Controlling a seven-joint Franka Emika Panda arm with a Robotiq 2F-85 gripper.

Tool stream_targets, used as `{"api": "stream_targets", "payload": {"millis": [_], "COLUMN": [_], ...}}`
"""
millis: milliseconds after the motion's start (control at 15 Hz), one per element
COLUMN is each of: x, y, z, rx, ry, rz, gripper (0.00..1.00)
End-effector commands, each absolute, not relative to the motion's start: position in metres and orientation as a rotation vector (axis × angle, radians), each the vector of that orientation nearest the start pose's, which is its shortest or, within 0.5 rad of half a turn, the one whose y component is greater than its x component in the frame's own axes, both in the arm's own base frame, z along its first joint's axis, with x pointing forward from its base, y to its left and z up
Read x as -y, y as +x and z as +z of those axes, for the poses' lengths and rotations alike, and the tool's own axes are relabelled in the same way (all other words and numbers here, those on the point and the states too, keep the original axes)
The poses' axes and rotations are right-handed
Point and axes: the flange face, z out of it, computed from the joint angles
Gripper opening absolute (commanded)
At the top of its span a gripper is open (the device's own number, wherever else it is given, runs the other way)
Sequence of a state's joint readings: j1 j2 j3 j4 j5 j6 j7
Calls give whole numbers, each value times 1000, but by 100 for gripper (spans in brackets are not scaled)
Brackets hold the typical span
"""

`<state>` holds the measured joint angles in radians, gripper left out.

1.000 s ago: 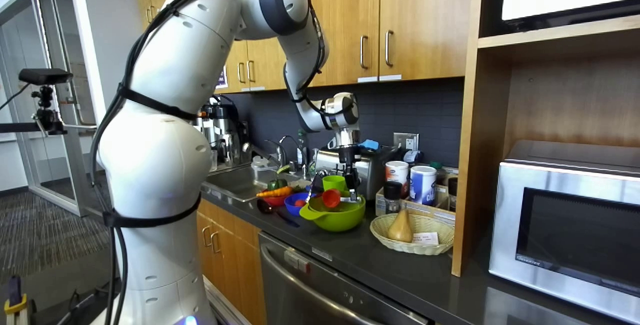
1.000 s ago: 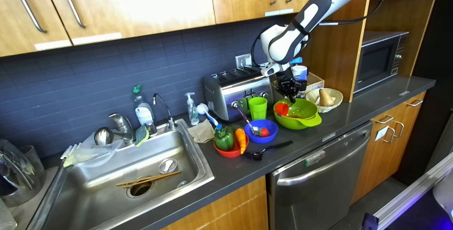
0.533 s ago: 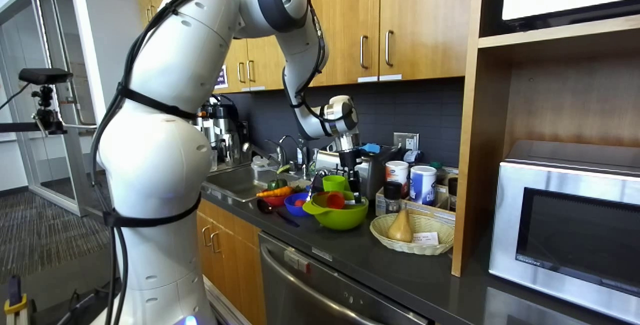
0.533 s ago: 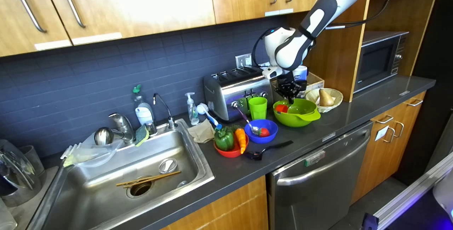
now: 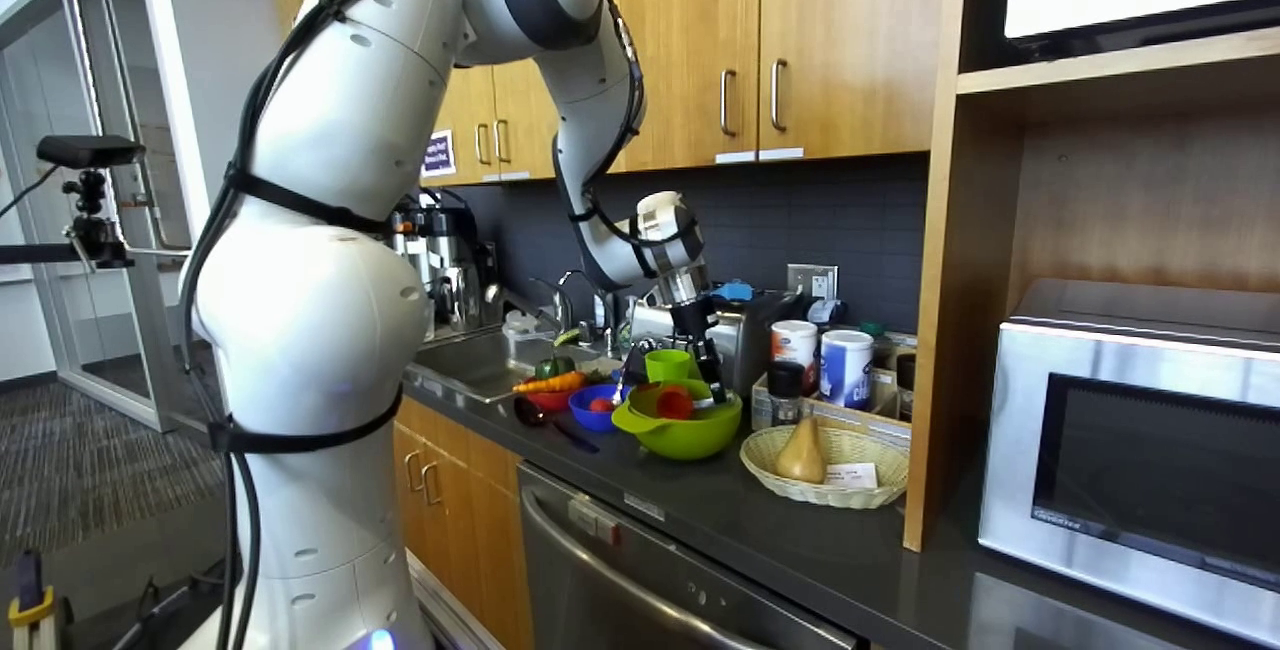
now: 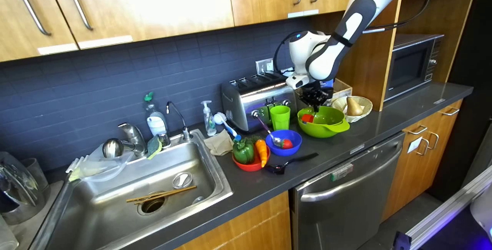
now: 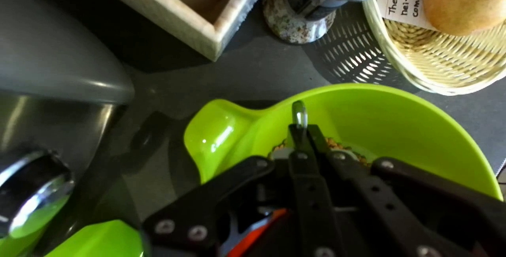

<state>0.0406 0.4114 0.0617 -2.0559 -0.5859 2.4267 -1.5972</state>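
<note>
Clearly, we see the red scoop point(image 5: 674, 403) beside the gripper point(image 7: 303, 130), which pinches its handle point(image 7: 299, 115). In the wrist view, it's mostly hidden.

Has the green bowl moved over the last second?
Yes. In an exterior view, the green bowl has shifted slightly rightward, toward the wicker basket, which stands where it was.

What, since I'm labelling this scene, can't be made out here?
Red scoop: mostly hidden by the gripper in the wrist view.
Brown bits in the green bowl: partly covered by the gripper in that view; too small to identify.
Note: partly covered by the pear-shaped item and cut by the wrist view's top edge; message incomplete.
Box: its contents are cut off by the wrist view's top edge.
</note>
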Motion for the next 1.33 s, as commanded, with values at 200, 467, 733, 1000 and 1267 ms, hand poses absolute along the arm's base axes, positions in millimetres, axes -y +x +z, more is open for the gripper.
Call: {"api": "stream_targets", "payload": {"millis": [200, 467, 733, 1000, 1267], "x": [-62, -64, -68, -72, -78], "y": [566, 552, 539, 535, 537], "z": [248, 262, 275, 274, 266], "rx": [-2483, -2452, -2408, -2347, -2326], "ry": [1327, 1342, 1311, 1230, 1097], "rz": [-362, -353, -365, -352, -274], "gripper": [1, 1, 1, 1, 1]}}
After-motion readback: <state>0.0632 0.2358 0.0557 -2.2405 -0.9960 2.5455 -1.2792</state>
